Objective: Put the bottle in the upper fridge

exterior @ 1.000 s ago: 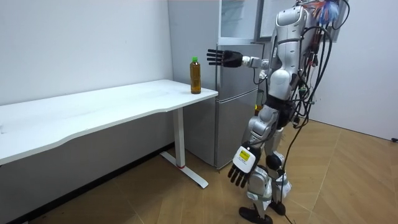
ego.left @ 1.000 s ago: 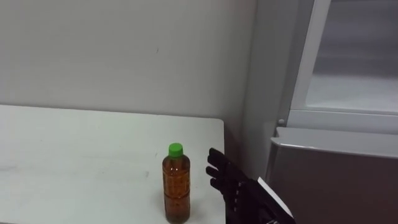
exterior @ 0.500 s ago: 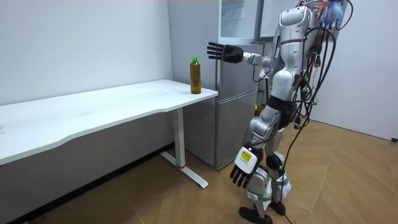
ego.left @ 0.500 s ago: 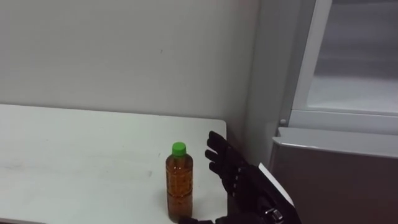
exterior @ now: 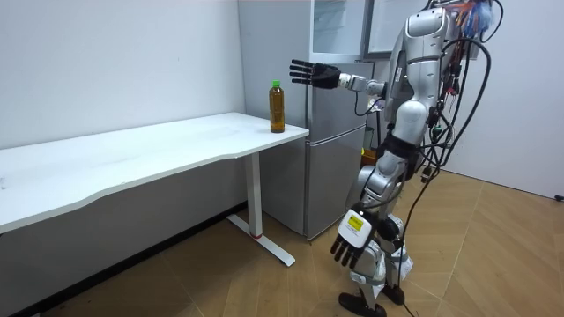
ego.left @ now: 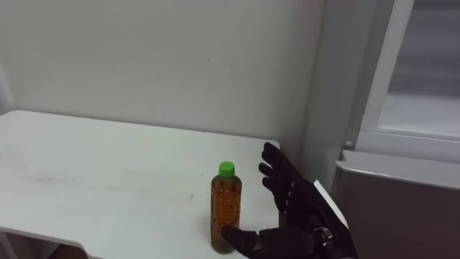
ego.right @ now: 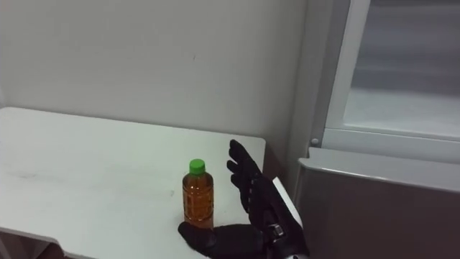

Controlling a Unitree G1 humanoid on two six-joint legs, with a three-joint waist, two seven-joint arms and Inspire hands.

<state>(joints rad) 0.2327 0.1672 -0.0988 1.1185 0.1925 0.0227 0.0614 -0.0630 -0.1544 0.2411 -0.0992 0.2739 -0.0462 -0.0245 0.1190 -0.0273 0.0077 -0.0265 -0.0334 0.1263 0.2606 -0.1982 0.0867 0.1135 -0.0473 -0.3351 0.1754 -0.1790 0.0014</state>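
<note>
A clear bottle of amber drink with a green cap stands upright near the right end of the white table. My right hand is open just to its right, fingers straight and raised, palm facing the bottle. The thumb reaches low in front of the bottle's base; whether it touches cannot be told. In the room view the bottle stands at the table's end and the right hand is held out at its cap's height. My left hand hangs open beside my leg.
The fridge stands right of the table against the wall. Its upper compartment is open with a pale inside, and the grey lower door is closed. The long table runs to the room view's left. I stand on wooden floor before the fridge.
My right hand has moved closer to the bottle, and its thumb has come in front of the base. The eye view has shifted, so the bottle sits further right.
</note>
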